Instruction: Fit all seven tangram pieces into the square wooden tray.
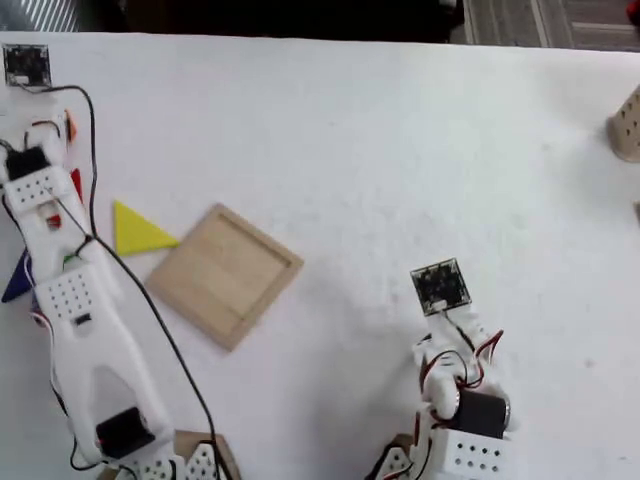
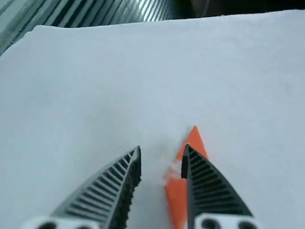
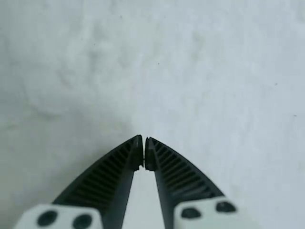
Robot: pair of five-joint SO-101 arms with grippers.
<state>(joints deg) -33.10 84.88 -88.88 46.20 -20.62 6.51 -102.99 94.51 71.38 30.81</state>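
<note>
White cloth covers the table, with dark slatted flooring beyond its twelve o'clock edge. Along the nine o'clock side in the high view lies the left arm [image 1: 70, 310]. Slivers of a blue piece [image 1: 17, 282], a green piece [image 1: 70, 262] and a red piece [image 1: 76, 184] peek out from under it.

The left gripper [image 2: 162, 164] is partly open and holds nothing. An orange piece [image 2: 193, 140] lies flat on the cloth, not between the fingers but under and beside one of them.

Next comes the yellow triangle [image 1: 140, 230], touching or nearly touching the ten o'clock side of the square wooden tray [image 1: 225, 273]. That tray sits turned like a diamond and holds no piece yet.

Towards five o'clock, the right gripper [image 3: 144, 152] hovers over bare cloth, fingertips pressed together on nothing. A perforated wooden block [image 1: 627, 125] stands at the three o'clock edge.

The risks look plain. If the left fingers close as they stand, the orange piece would probably be shoved aside or clipped by one point, since it lies off-centre. It is thin and flat, so a poor pinch could let it slip. The arm or its cable could also drag the half-covered pieces, or nudge the triangle against the tray.
</note>
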